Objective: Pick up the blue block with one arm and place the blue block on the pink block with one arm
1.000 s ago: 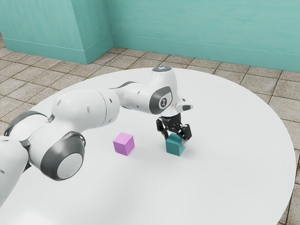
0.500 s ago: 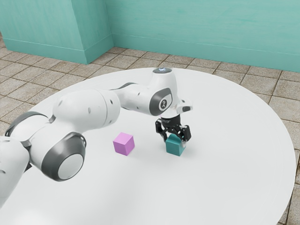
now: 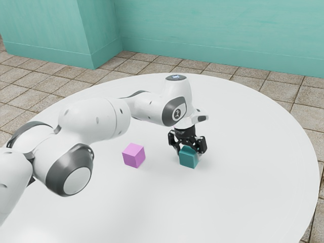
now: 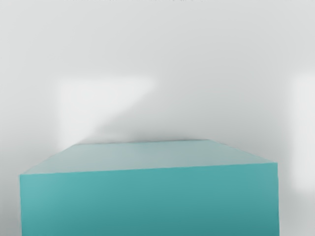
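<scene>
Reaching in from the exterior view's left, the white arm [image 3: 101, 119] bends across the round white table [image 3: 243, 202] and ends with its hand pointing straight down. The black gripper [image 3: 188, 146] is positioned directly over the blue block [image 3: 189, 159], which renders as a teal cube, and sits low enough to straddle the cube's upper part. Whether the gripper is clamped on the cube or merely set around it cannot be determined from either view. The blue block appears to rest on the tabletop near the table's middle, with one corner turned toward the camera. The pink block [image 3: 133, 154] lies on the table toward the exterior view's left of the blue block, with bare tabletop between the two, and is touched by neither gripper nor arm. In the wrist view, the blue block [image 4: 147, 196] lies immediately under the hand, showing its top face and one side face, with white table surface [image 4: 147, 59] beyond it. A tiled floor [image 3: 45, 81] and a teal wall [image 3: 202, 25] lie behind the table.
</scene>
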